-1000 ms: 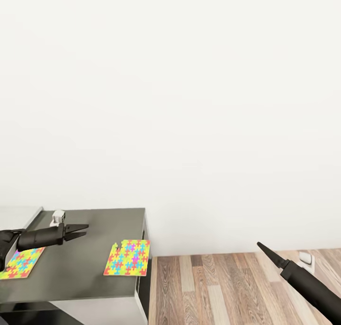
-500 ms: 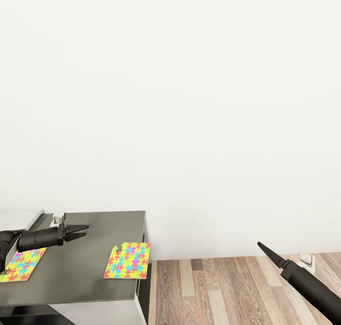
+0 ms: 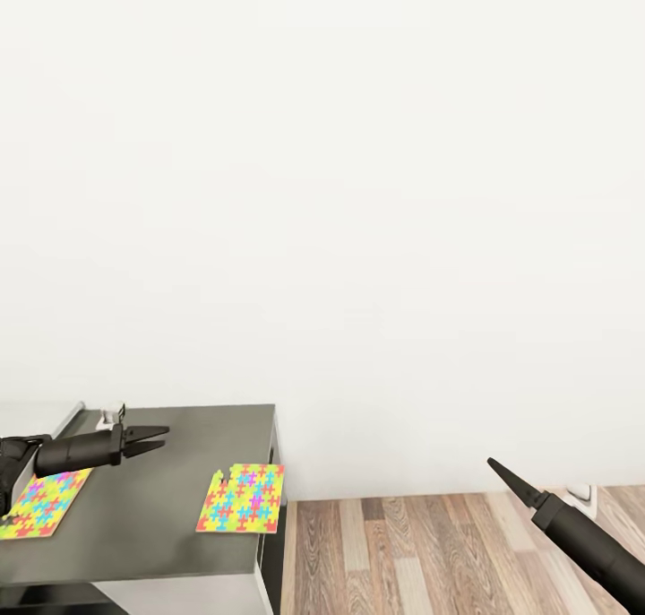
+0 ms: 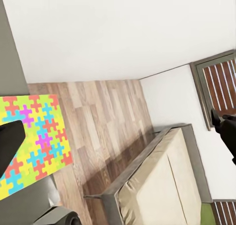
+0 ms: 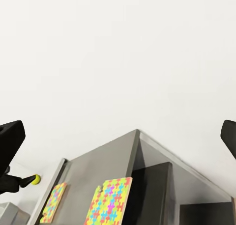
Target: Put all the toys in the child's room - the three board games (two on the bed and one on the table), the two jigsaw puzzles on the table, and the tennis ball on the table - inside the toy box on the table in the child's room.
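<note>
Left tool (image 3: 154, 437) released, hovering over grey surface (image 3: 161, 498). Two puzzles lying flat: one (image 3: 243, 498) at edge, other (image 3: 40, 504) under arm. Right tool (image 3: 494, 465) over wood floor (image 3: 430, 552), also released.

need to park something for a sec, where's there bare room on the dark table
Bare top lies between the two jigsaw puzzles, left one and right one, and behind them toward the wall. The table's right edge is crowded: that puzzle overhangs it.
</note>
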